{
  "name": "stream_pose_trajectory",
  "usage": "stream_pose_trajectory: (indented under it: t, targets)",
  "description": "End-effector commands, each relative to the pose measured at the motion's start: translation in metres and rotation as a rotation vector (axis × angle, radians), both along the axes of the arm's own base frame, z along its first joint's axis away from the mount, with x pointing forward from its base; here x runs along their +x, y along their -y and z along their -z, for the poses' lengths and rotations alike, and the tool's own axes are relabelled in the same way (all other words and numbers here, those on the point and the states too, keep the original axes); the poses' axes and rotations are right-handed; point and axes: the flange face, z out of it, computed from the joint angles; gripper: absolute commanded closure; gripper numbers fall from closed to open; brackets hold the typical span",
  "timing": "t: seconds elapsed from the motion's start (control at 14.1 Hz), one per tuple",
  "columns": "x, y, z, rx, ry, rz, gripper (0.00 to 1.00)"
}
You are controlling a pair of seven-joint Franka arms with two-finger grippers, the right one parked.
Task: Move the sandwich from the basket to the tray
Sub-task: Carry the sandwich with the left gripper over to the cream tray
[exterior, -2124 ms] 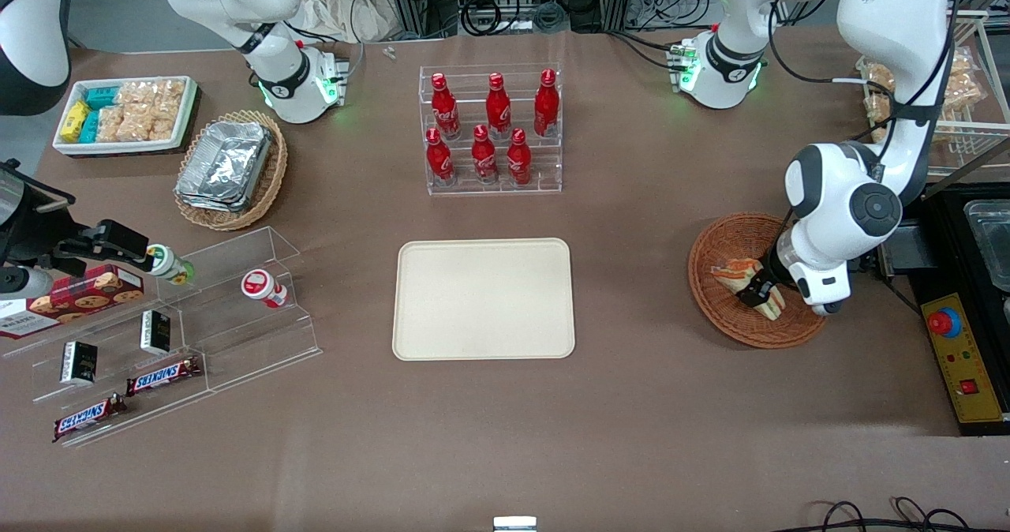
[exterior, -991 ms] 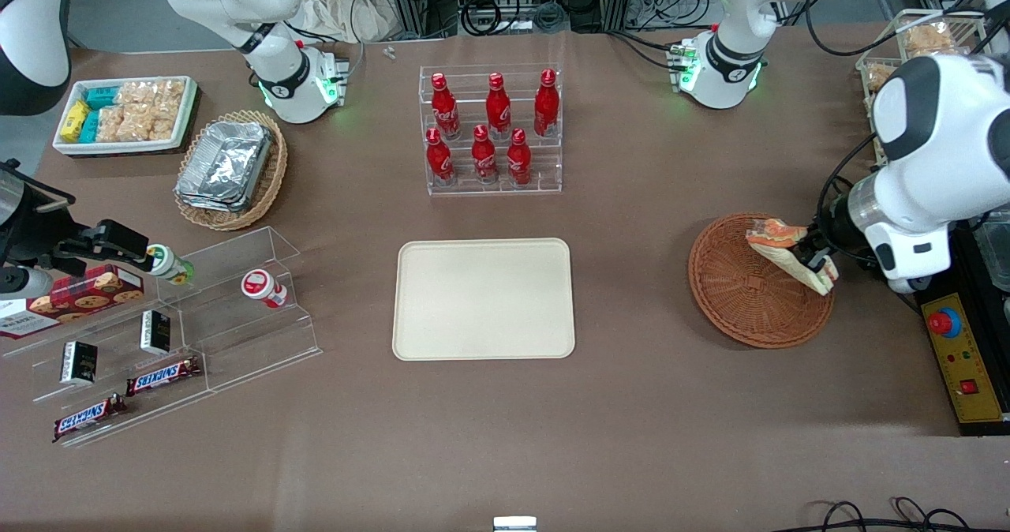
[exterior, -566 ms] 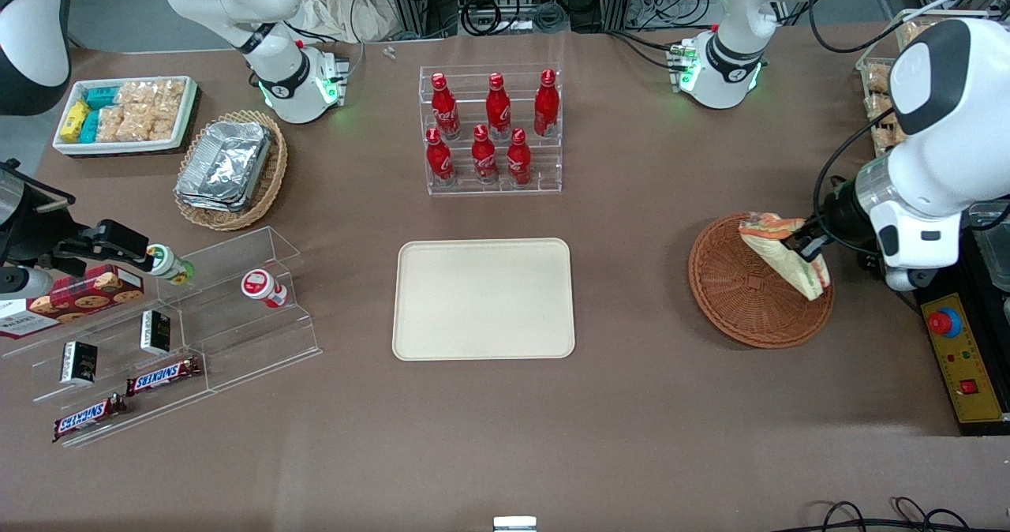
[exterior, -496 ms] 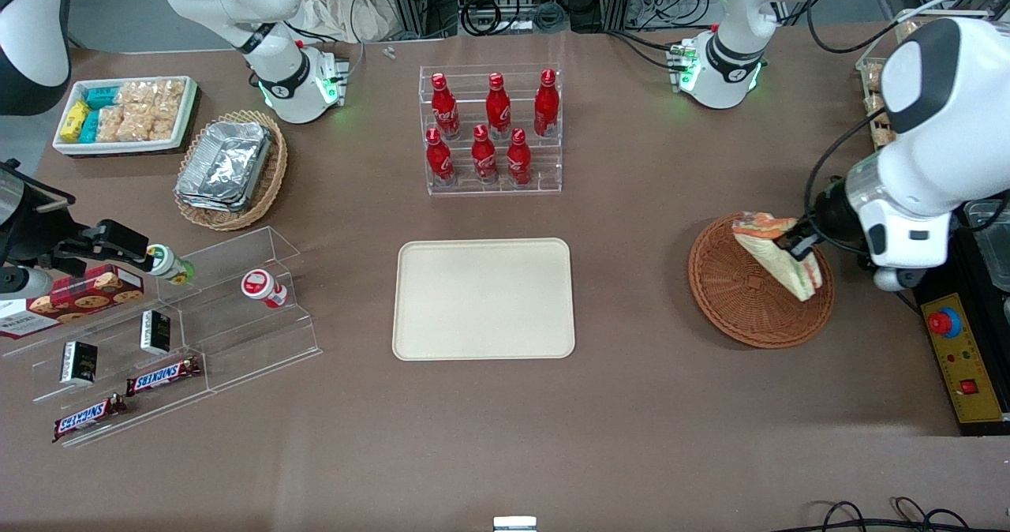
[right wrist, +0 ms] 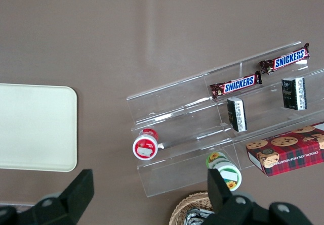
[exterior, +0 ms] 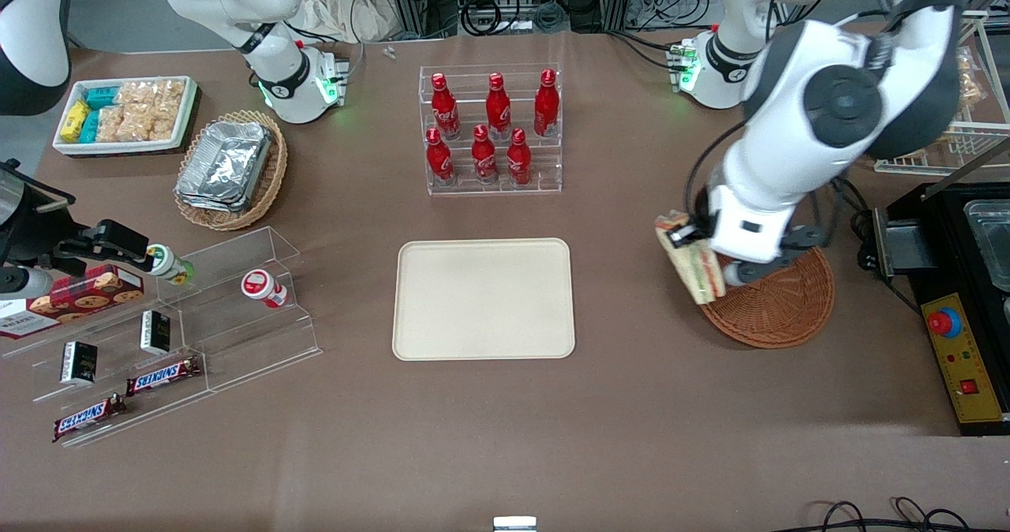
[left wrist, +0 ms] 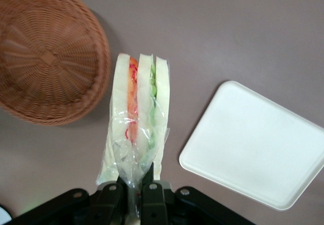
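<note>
Two fingers [left wrist: 148, 183] of the gripper [left wrist: 132, 190] clamp the wrapped end of the sandwich [left wrist: 135, 115], which hangs in the air just past the basket [exterior: 777, 301] rim, on the side nearest the tray [exterior: 483, 298]. The pickup looks done and the basket is empty; the carry and the set-down are left. Bare brown surface [exterior: 623, 279] lies between the sandwich and the tray's near edge, so the way looks open. The tray is bare, its low rim the only edge to get over.
</note>
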Motion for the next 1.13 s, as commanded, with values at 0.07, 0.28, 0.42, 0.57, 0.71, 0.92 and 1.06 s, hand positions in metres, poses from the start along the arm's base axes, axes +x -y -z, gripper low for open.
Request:
stream_pose_trajectory:
  t: [0.07, 0.28, 0.42, 0.57, 0.71, 0.92, 1.06]
  targets:
    - [-0.004, 0.072, 0.056, 0.007, -0.022, 0.110, 0.99]
    - [-0.007, 0.114, 0.106, -0.020, -0.011, 0.160, 1.00]
    - [-0.008, 0.134, 0.143, -0.035, -0.008, 0.198, 1.00]
    - [-0.009, 0.150, 0.177, -0.023, 0.015, 0.234, 1.00]
    - [-0.016, 0.168, 0.214, -0.011, 0.027, 0.275, 1.00]
    - [-0.016, 0.171, 0.246, 0.016, 0.048, 0.317, 1.00]
    - [-0.017, 0.174, 0.253, 0.001, 0.053, 0.351, 0.97]
